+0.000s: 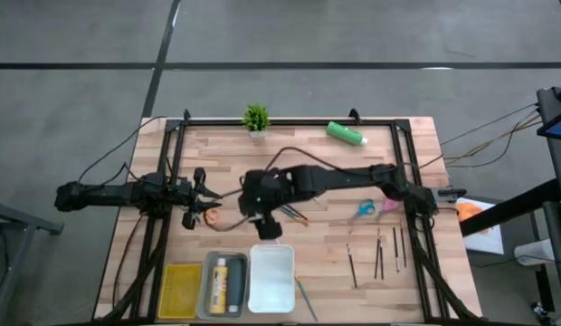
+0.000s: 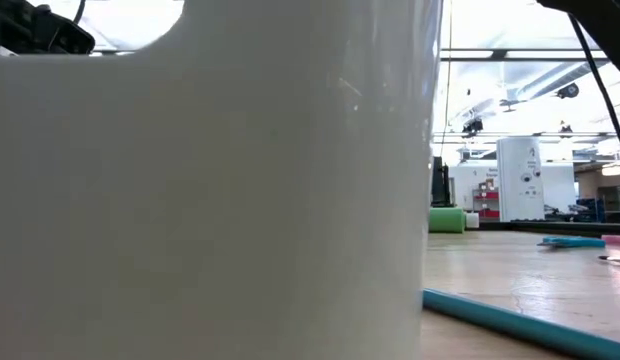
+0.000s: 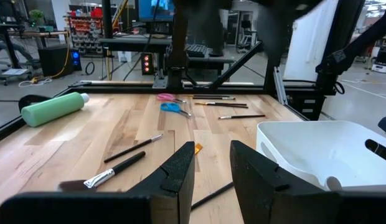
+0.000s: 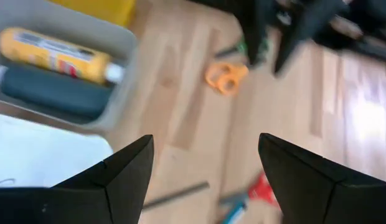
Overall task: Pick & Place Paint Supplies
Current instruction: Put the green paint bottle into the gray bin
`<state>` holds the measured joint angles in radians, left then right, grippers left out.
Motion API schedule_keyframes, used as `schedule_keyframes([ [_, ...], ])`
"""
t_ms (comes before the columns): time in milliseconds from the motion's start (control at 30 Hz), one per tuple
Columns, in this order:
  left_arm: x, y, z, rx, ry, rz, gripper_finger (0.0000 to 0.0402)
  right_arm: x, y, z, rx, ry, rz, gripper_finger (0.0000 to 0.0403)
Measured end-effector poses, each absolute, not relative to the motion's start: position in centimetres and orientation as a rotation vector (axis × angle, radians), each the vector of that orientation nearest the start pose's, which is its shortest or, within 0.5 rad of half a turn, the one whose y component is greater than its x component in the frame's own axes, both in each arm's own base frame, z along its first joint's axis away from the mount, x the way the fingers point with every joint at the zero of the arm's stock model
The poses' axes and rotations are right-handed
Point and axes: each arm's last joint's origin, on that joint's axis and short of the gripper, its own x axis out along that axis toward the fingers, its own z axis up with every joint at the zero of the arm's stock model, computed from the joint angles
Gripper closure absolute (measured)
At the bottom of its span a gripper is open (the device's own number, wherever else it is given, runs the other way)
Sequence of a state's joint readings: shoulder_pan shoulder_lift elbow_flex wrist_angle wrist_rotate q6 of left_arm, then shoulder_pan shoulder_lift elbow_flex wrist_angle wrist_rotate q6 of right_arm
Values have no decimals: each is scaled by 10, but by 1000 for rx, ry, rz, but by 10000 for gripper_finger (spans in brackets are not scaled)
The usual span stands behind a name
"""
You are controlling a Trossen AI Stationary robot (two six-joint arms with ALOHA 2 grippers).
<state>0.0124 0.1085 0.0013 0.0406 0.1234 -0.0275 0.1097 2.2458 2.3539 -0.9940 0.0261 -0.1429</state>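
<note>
Right wrist view shows my right gripper [image 4: 205, 180] spread wide and empty, orange-handled scissors [image 4: 225, 77] ahead beyond my jaws: light, stiff, slippery, best pinched across the handles.

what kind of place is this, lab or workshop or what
Probably a robotics lab or industrial workshop. A wooden table in a black frame stands on a bare concrete floor, and the left wrist view shows equipment racks and metal framing behind it.

Two black jointed arms, thin dark cables trailing; wedge-shaped matte black fingers [image 4: 124, 174]
</note>
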Motion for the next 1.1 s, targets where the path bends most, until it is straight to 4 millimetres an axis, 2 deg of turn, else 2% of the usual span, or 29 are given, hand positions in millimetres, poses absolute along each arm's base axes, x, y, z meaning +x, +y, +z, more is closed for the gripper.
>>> schedule_keyframes([
  [133, 104, -2, 159, -32, 68, -110, 297, 476, 30, 322, -168, 921, 98, 116],
  [333, 104, -2, 159, -32, 68, -110, 297, 467, -2, 341, -175, 893, 62, 116],
  [600, 104, -2, 159, -32, 69, -110, 297, 467, -44, 349, -93, 787, 136, 116],
  [900, 104, -2, 159, -32, 68, -110, 297, 497, -77, 327, -34, 443, 173, 116],
  [1100, 104, -2, 159, -32, 68, -110, 297, 506, -86, 301, 43, 220, 149, 116],
])
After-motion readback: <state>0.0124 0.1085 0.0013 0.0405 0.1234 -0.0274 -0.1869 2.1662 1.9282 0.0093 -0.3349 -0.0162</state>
